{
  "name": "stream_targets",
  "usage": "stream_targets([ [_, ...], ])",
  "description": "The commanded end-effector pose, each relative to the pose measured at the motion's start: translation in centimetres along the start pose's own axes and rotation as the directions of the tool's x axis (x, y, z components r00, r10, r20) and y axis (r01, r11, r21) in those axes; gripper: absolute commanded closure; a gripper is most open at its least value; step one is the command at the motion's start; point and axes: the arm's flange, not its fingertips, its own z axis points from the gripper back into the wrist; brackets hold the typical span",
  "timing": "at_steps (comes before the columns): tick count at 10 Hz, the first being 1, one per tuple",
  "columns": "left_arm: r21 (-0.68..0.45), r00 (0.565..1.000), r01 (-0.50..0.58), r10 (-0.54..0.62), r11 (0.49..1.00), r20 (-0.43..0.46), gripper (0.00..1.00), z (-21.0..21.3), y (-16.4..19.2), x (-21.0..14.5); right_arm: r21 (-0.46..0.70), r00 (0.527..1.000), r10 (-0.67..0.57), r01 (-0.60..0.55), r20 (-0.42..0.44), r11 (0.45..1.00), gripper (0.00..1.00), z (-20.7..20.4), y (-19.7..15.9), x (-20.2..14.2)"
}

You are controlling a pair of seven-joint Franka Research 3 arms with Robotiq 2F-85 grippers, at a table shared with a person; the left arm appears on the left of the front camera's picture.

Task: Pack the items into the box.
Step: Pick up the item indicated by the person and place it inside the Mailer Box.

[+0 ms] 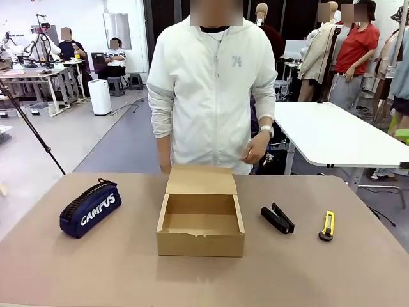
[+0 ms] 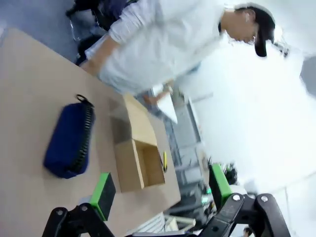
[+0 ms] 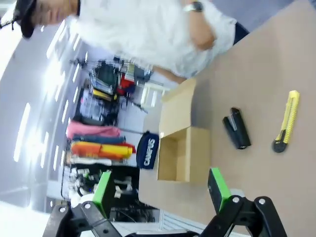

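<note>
Open cardboard box (image 1: 200, 245) at the middle of the table (image 1: 96, 275), navy CAMPUS pouch (image 1: 90, 208) left of it, black stapler (image 1: 277, 219) and yellow utility knife (image 1: 327, 226) right of it, left pincer (image 2: 161, 190) and right pincer (image 3: 159, 190) both released, empty, well apart from every item

The box (image 1: 200, 240) is matt brown corrugated cardboard on a smooth, dull tan table (image 1: 77, 268), with a navy cloth pouch (image 1: 90, 208) with printed white lettering to the box's left, and a faintly shiny black stapler (image 1: 277, 219) and a yellow plastic stick (image 1: 328, 225) to its right.
</note>
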Motion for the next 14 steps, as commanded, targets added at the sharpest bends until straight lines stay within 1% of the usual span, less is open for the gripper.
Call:
stream_targets([
  [1,-0.036,0.996,-0.021,0.024,0.999,0.085,0.00,-0.4,1.7,-0.9,0.045,0.996,-0.033,0.030,0.078,0.999,0.00,-0.7,-2.5,-2.5],
  [2,0.037,0.997,0.009,-0.012,0.999,0.079,0.00,-1.2,1.9,-1.1,0.000,1.000,0.000,0.000,0.000,1.000,0.00,0.0,0.0,0.0],
  [3,-0.009,0.997,-0.042,0.042,0.999,0.067,0.00,1.5,2.0,-0.6,0.000,1.000,0.000,0.000,0.000,1.000,0.00,0.0,0.0,0.0],
  [14,-0.009,0.997,-0.042,0.042,0.999,0.067,0.00,1.5,2.0,-0.6,0.000,1.000,0.000,0.000,0.000,1.000,0.00,0.0,0.0,0.0],
])
